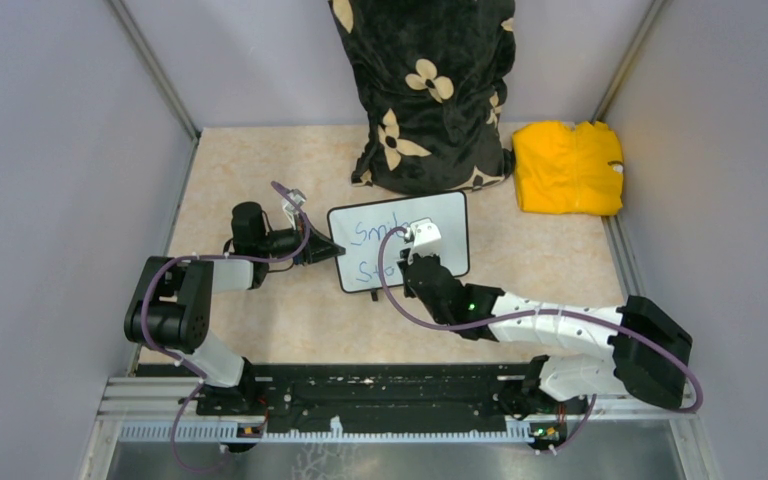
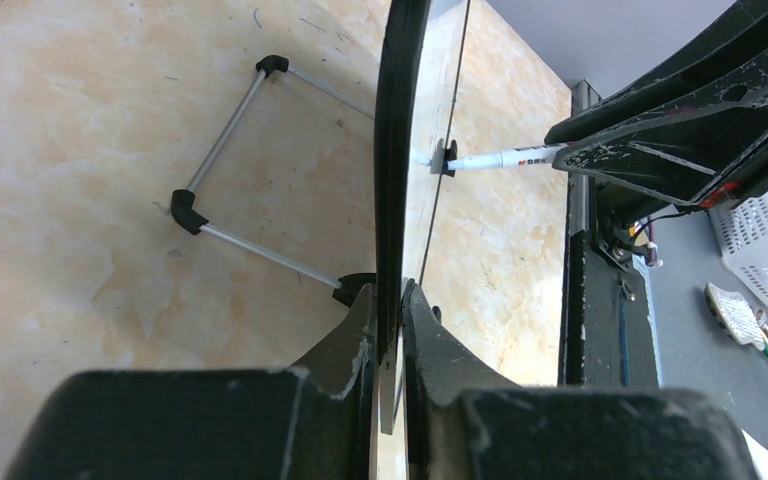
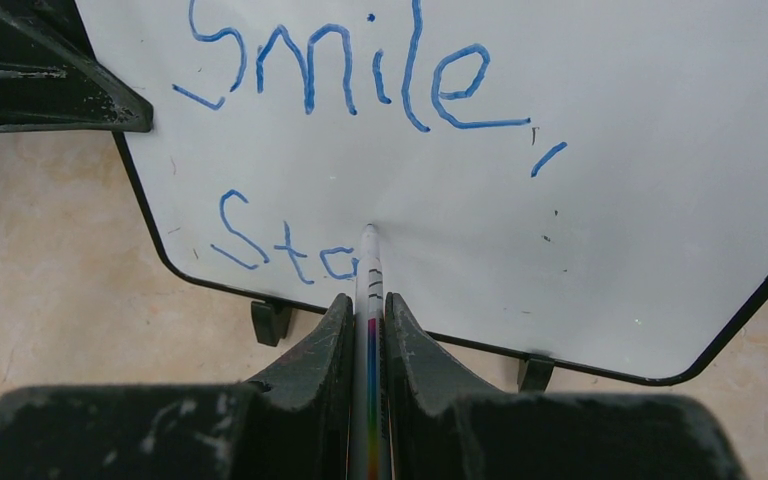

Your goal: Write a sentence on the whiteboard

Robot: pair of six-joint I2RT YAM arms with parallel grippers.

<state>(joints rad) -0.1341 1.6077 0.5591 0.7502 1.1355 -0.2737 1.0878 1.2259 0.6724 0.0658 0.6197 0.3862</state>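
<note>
The whiteboard point(image 1: 440, 215) stands tilted in the middle of the table, and my left gripper point(image 1: 318, 249) is shut on its left edge. In the left wrist view the whiteboard point(image 2: 400, 150) shows edge-on between the fingers point(image 2: 360, 340). My right gripper point(image 1: 407, 262) is shut on a white marker point(image 3: 369, 290) whose tip touches the board. The sentence point(image 3: 360, 70) in blue reads "Smile," on the first line and "Sta" point(image 3: 280, 245) on the second. The board point(image 3: 610, 200) has two small black feet on its lower edge.
A black pillow with cream flowers point(image 1: 430, 90) stands behind the board. A yellow cloth point(image 1: 568, 168) lies at the back right. A wire stand point(image 2: 230, 190) props the board from behind. Grey walls close in the left and right sides.
</note>
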